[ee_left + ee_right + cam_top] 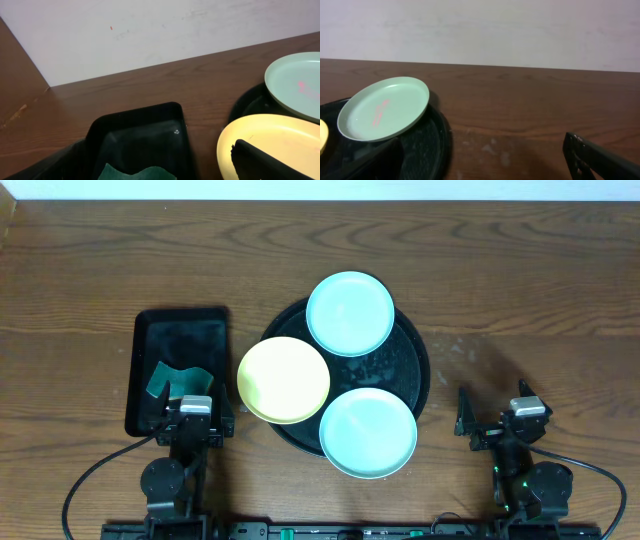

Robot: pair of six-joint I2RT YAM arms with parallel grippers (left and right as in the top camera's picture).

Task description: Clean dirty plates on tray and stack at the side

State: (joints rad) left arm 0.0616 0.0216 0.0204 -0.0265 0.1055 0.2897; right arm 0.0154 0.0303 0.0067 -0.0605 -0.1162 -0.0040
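Note:
Three plates lie on the round black tray: a mint green plate at the back, a pale yellow plate hanging over the left rim, and a mint green plate at the front. The back plate carries a pink smear in the right wrist view and in the left wrist view. My left gripper is open and empty, left of the yellow plate. My right gripper is open and empty, right of the tray.
A smaller black rectangular tray lies left of the round tray and holds a green cloth, just ahead of my left gripper. Whitish wet marks spot the wooden table between the round tray and my right gripper.

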